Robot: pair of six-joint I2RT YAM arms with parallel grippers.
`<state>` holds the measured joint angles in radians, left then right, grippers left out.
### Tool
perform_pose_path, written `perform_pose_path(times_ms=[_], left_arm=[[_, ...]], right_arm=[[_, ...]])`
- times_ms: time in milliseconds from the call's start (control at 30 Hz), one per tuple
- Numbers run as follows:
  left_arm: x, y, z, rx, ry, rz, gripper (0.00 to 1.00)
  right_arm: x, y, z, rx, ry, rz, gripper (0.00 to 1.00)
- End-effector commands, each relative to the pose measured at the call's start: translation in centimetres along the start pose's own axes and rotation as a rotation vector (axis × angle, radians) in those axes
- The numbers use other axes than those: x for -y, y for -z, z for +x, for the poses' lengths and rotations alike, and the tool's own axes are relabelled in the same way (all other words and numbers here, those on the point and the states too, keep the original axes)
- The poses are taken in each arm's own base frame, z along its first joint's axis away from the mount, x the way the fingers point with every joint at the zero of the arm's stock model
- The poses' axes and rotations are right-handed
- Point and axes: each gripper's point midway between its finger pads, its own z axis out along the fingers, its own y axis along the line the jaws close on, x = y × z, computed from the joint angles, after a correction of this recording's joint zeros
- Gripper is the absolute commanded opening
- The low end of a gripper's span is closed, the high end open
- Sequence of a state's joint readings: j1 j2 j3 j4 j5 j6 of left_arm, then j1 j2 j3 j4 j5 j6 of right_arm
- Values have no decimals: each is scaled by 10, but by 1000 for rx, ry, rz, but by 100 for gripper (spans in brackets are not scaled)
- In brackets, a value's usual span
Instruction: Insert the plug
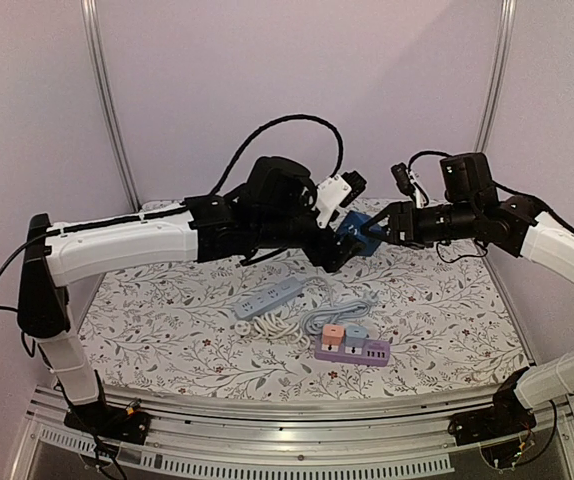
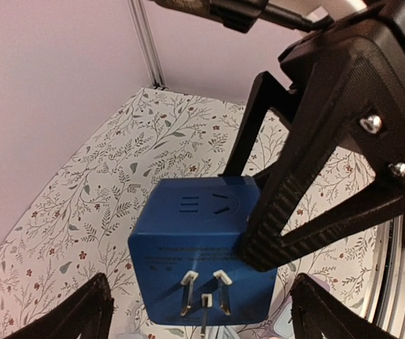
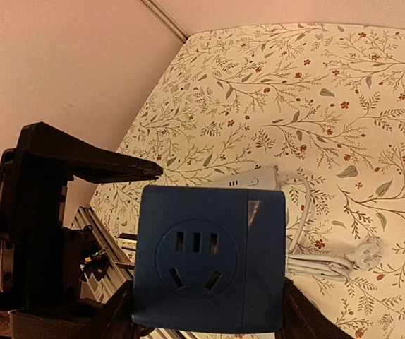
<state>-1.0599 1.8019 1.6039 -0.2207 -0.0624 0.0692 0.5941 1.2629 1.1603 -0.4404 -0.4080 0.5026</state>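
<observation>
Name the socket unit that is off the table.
The blue cube adapter, held aloft by the right tool; the white strip and purple strip lie on the table.

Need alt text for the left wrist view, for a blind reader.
A blue cube adapter, three prongs facing the camera, is gripped by the right pincer from the right. The left pincer stands open below, not touching it, with a floral cloth behind.

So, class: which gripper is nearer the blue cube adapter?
Right. The right gripper is clamped on the blue cube adapter and holds it above the table. The left gripper faces its pronged side with open fingers, close but not touching.
</observation>
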Motion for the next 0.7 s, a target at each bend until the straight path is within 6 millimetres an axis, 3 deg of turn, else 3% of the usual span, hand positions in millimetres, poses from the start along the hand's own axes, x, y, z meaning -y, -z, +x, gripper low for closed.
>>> perform_pose_path(times_ms=[0,200,300,600,667], left_arm=[[9,-7,-2,6,-37,15,85],[7,-6,-2,6,-96,-3,77],[5,-5,-2,2,-126,-13,67],[3,-1,-4,6,-180,-22,9],[0,1,-5,8,-194,-36,0]], right_arm=[[-30,12,-19,56,26,-83,9],[-38,14,-20,53,31,-118,8],[-41,14,-20,49,31,-136,8],[-44,11,-19,36,28,-155,8],[-43,11,-19,36,20,-148,20]])
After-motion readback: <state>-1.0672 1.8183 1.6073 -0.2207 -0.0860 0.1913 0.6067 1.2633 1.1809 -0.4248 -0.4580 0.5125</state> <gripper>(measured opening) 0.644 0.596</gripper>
